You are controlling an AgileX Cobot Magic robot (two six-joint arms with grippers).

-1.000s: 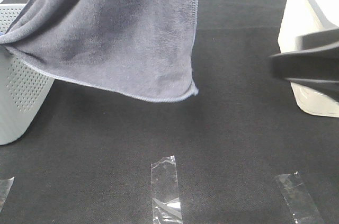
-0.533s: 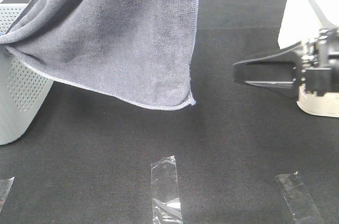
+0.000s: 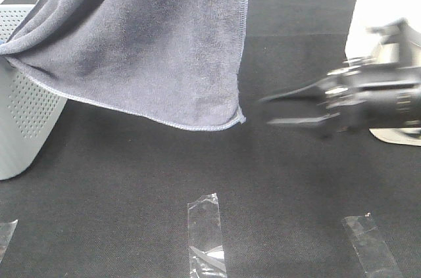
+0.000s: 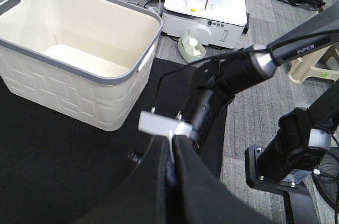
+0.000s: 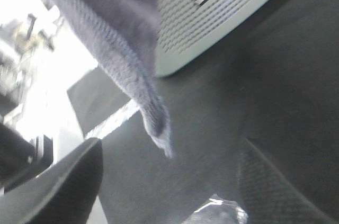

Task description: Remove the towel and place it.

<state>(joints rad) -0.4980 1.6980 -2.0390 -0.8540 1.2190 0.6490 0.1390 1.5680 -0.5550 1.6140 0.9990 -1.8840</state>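
The slate-grey towel [image 3: 151,41] hangs from above the top of the exterior view, and its left part drapes over the light grey perforated basket [image 3: 23,120]. Its lower right corner [image 3: 238,117] hangs free above the black table. In the left wrist view the white basket and my right arm show beyond my left gripper's fingers. My right gripper [image 3: 266,110] is open and blurred, a little to the right of that corner. In the right wrist view the towel's corner [image 5: 156,123] hangs just ahead of my open right gripper [image 5: 169,181].
A white basket with a grey rim [image 4: 114,75] stands at the far right of the table [image 3: 388,8]. Clear tape strips [image 3: 205,235] [image 3: 371,245] lie on the black cloth near the front edge. The perforated basket also shows in the right wrist view [image 5: 212,12].
My right gripper has moved left from the white basket towards the towel's lower right corner. The towel's hanging corner has swayed only slightly.
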